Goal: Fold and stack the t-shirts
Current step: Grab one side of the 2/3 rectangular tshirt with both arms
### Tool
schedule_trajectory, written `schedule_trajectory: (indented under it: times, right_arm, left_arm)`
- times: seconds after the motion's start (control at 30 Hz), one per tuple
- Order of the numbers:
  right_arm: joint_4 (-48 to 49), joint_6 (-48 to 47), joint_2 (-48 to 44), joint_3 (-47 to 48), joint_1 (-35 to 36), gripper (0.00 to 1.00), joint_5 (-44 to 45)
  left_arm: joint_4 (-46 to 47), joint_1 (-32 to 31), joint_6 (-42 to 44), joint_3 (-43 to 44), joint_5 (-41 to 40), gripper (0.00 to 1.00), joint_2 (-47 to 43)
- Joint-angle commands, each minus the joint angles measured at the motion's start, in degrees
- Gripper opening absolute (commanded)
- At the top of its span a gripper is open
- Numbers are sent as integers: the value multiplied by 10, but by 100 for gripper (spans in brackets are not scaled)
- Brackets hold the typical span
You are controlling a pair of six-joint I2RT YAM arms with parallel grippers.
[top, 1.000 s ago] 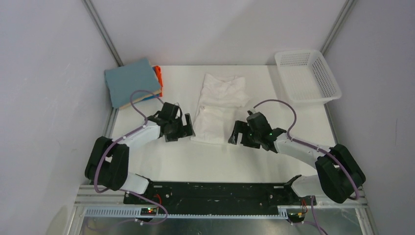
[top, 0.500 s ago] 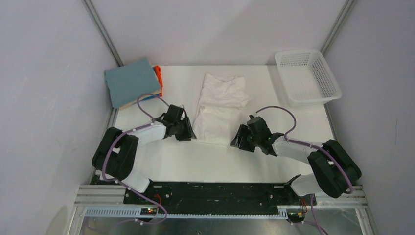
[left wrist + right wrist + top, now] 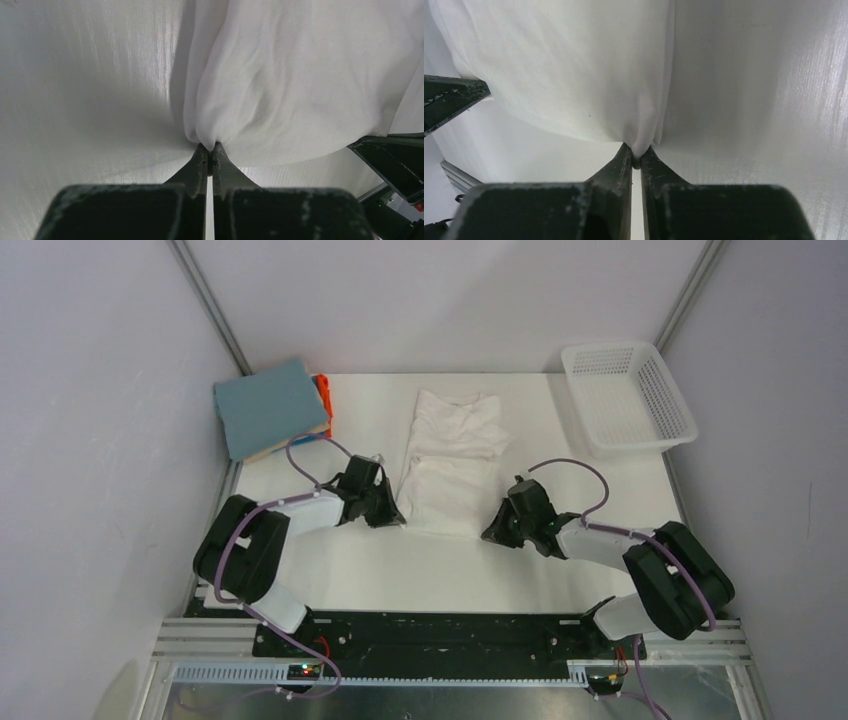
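Note:
A white t-shirt (image 3: 447, 455) lies folded lengthwise in the middle of the table, collar toward the back. My left gripper (image 3: 393, 517) is shut on its near left corner, and in the left wrist view the cloth (image 3: 280, 85) bunches into the closed tips of that gripper (image 3: 210, 146). My right gripper (image 3: 492, 532) is shut on the near right corner; the right wrist view shows the shirt's edge (image 3: 574, 65) pinched between the tips of that gripper (image 3: 636, 149). A stack of folded t-shirts (image 3: 270, 408), blue-grey on top with orange (image 3: 322, 392) showing at its side, sits at the back left.
A white mesh basket (image 3: 627, 397) stands at the back right corner. Grey walls with metal posts enclose the table at the back and sides. Purple cables loop over both arms.
Both grippers moved in to the shirt's near corners and went from open to shut on the cloth. The shirt's near edge is now slightly gathered.

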Motion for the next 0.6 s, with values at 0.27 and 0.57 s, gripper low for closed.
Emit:
schedule_trajectory:
  times: [0.27, 0.57]
  right_arm:
    - [-184, -44, -127, -26, 67, 0, -38]
    - [-356, 7, -400, -21, 203, 0, -146]
  left_arm:
    - [-22, -26, -36, -170, -36, 0, -207]
    - [-230, -142, -108, -208, -71, 0, -668]
